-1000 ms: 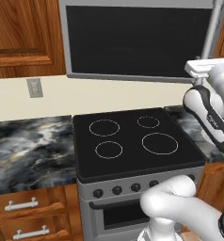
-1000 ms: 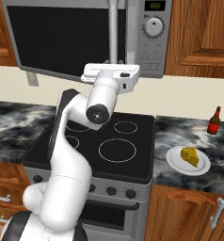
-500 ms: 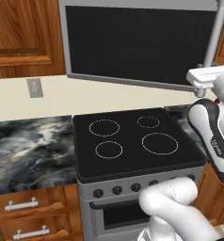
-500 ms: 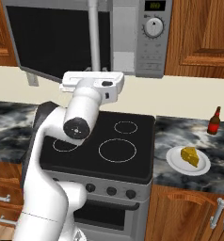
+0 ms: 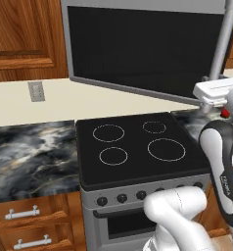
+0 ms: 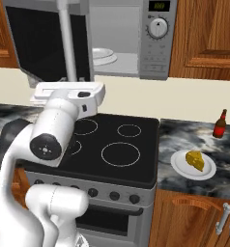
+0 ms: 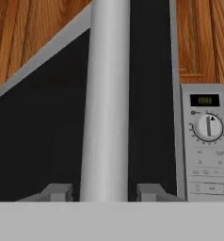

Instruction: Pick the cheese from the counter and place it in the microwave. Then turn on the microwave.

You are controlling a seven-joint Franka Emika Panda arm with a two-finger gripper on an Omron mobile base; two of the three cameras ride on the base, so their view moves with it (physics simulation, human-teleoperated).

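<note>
The cheese [image 6: 195, 160] lies on a white plate [image 6: 180, 166] on the counter [image 6: 204, 140], right of the stovetop [image 6: 131, 144], near a brown bottle [image 6: 220, 124]. The microwave [image 6: 155, 41] door [image 5: 143, 49] stands swung open. The gripper [image 7: 104, 192] straddles the door's handle [image 7: 107, 94], fingers [image 7: 149, 192] closed on it from either side.
</note>
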